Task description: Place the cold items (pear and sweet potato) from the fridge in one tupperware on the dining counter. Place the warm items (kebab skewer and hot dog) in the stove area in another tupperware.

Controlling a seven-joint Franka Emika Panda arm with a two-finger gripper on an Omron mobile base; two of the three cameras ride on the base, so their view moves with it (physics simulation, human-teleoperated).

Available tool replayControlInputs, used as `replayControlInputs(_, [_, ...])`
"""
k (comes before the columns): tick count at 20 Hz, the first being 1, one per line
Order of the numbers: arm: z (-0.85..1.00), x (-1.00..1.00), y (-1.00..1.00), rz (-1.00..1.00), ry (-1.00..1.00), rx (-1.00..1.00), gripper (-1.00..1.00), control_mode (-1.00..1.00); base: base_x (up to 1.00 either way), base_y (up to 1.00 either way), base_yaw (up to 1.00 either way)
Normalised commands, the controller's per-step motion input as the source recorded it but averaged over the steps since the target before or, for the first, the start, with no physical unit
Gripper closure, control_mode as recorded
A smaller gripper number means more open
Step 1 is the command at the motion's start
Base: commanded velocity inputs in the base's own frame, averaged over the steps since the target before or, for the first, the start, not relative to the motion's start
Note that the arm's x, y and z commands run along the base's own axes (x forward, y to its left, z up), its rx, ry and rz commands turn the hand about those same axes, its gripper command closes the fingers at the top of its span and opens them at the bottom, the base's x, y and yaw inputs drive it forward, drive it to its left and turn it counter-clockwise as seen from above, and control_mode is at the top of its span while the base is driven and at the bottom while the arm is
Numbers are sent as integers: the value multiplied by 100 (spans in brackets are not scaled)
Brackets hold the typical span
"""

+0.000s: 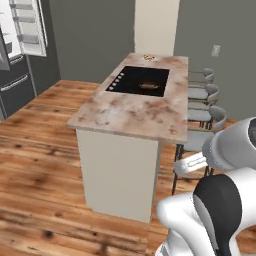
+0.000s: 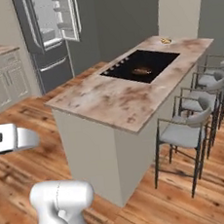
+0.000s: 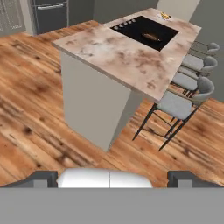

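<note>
Resting on the black cooktop (image 1: pixel 140 81) of the kitchen island (image 1: pixel 132 112) is a small brown elongated item (image 1: pixel 148 85), too small to name for certain; by its place it is probably the kebab skewer or the hot dog. A second small yellowish thing (image 1: pixel 148 58) sits on the marble top just past the cooktop's far edge, near the pale pillar (image 1: pixel 156 27); it cannot be identified either. No tupperware can be made out on the island's bare near half.

Along the island's right side stand grey bar stools (image 2: pixel 187 131) on the wooden floor (image 1: pixel 40 165). Beyond the island's far left corner the fridge (image 2: pixel 51 32) stands with its door swung open, white shelves showing; the pear and sweet potato cannot be picked out inside it.

At the bottom of the hand view, the gripper (image 3: pixel 112 178) points toward the island from well short of its near end, its dark fingertips (image 3: pixel 43 178) spread wide apart with nothing between them.

Judging by this, the task is at its approach stage, with nothing yet collected. Next the base would need to close on the island, or turn toward the fridge, before the arm can reach any item.
</note>
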Motion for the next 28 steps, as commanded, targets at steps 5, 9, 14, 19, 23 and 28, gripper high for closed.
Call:
replayControlInputs(5, [0,0,0,0,0,0,-100,100,58,100,-1])
replayControlInputs(9, [0,0,0,0,0,0,-100,100,75,100,0])
replayControlInputs(14, [0,0,0,0,0,0,-100,100,89,100,0])
replayControlInputs(19, [0,0,0,0,0,0,-100,100,97,100,0])
replayControlInputs(23, [0,0,0,0,0,0,-100,100,100,79,0])
replayControlInputs(28, [0,0,0,0,0,0,-100,100,100,60,0])
